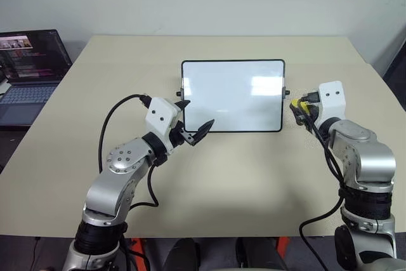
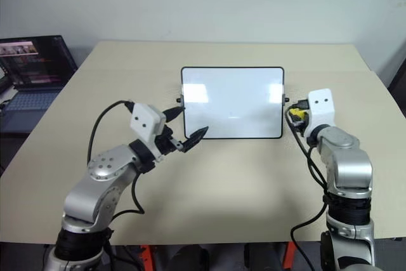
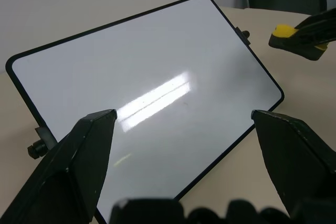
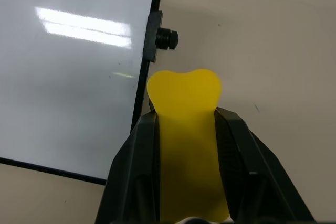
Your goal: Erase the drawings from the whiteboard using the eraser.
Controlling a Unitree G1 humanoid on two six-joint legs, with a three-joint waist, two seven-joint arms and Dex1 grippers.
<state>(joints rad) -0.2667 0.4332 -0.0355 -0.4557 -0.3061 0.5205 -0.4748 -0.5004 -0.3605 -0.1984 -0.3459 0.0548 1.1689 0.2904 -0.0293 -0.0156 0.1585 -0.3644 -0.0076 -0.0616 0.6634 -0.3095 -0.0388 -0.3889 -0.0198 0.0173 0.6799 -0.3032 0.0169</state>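
Right gripper [image 4: 184, 129] pinches the eraser [image 4: 185, 103], yellow end poking out past the fingertips. It hangs just off the board's [image 1: 232, 95] right edge, beside the side knob [image 4: 167, 39], above the table [image 1: 209, 182]. Left gripper [image 1: 195, 120] is spread wide at the board's lower left corner, fingers [image 3: 79, 161] either side, not closed on the frame.

Drawings: none legible on the board; surface reads white with glare streaks. A few faint specks remain mid-board, too small to tell.

Judgement: wiping looks done or nearly so. If another pass is wanted, bring the eraser back flat-faced over the specks with light pressure, left gripper bracing the corner so the board does not slide. Otherwise set the eraser down clear of the board.
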